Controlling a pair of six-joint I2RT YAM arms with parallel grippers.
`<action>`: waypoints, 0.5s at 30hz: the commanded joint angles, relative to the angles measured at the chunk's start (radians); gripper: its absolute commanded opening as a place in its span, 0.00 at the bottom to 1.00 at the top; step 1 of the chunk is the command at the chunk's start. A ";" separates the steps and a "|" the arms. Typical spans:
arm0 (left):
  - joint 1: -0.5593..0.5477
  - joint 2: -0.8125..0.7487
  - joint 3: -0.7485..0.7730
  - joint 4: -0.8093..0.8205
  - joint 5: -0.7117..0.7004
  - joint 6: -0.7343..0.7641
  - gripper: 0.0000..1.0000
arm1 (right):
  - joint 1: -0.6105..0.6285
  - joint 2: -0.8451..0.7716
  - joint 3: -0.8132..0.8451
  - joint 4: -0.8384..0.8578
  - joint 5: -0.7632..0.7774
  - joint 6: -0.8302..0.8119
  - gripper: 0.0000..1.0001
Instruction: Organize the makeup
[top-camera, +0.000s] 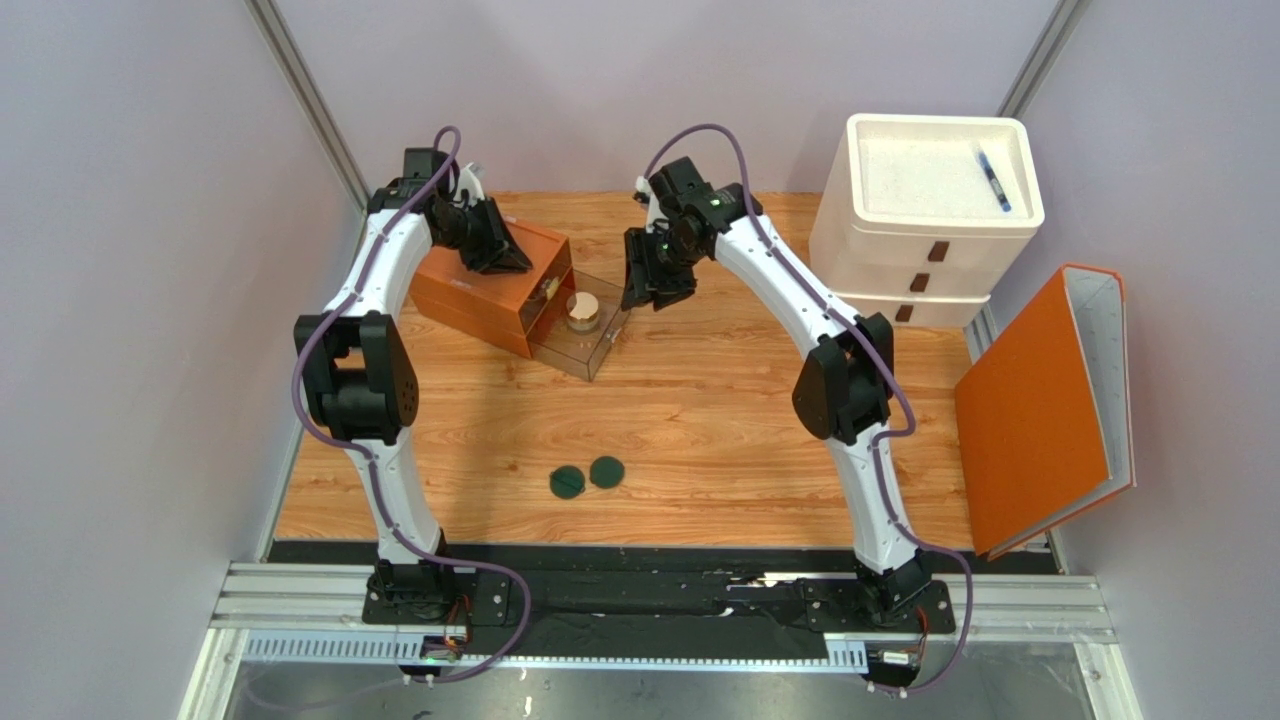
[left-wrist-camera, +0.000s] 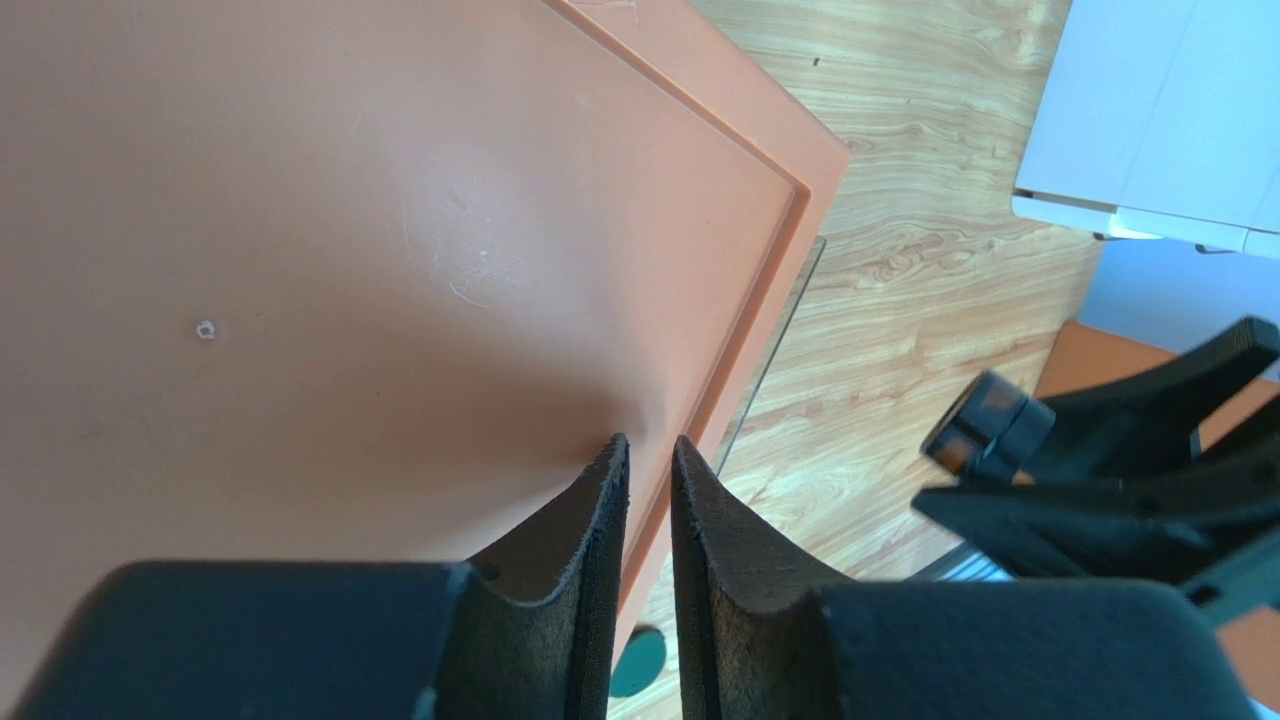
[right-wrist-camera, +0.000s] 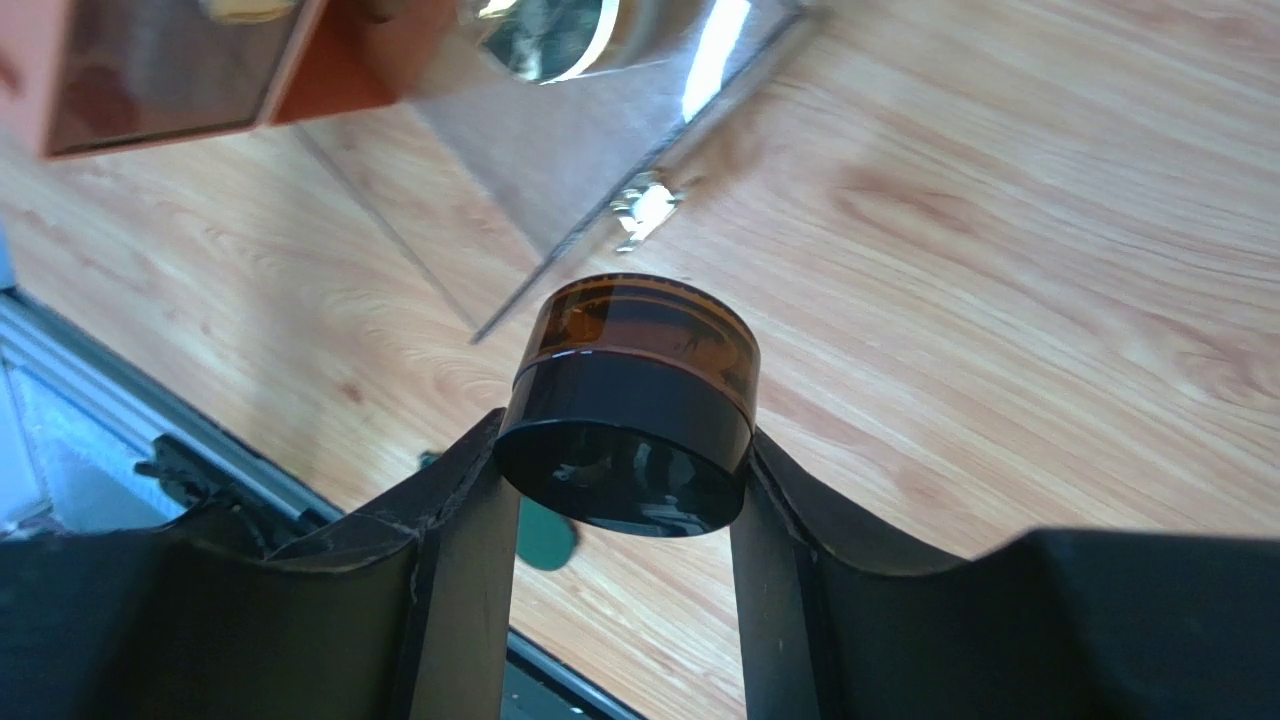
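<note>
One tan jar in drawer | right end effector holds dark jar

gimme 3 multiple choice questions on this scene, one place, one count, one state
1. Where is the blue pen? A on the white drawer unit; B in the orange box; C on the orange binder.
2. How many dark-green discs lie on the table? A one; B two; C four.
3. The right gripper is: A open; B shut on the black-capped jar; C out of view.

1 A, it lies on the unit's top. 2 B, two lie side by side. 3 B, its fingers clamp the jar's sides.
</note>
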 joint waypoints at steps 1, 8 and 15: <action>0.000 0.036 -0.041 -0.046 -0.050 0.020 0.24 | 0.055 -0.018 0.072 0.041 -0.071 0.044 0.10; 0.000 0.025 -0.072 -0.021 -0.044 0.013 0.24 | 0.079 0.071 0.176 0.098 -0.136 0.124 0.10; 0.000 0.019 -0.093 0.002 -0.033 0.001 0.24 | 0.088 0.189 0.198 0.167 -0.249 0.222 0.11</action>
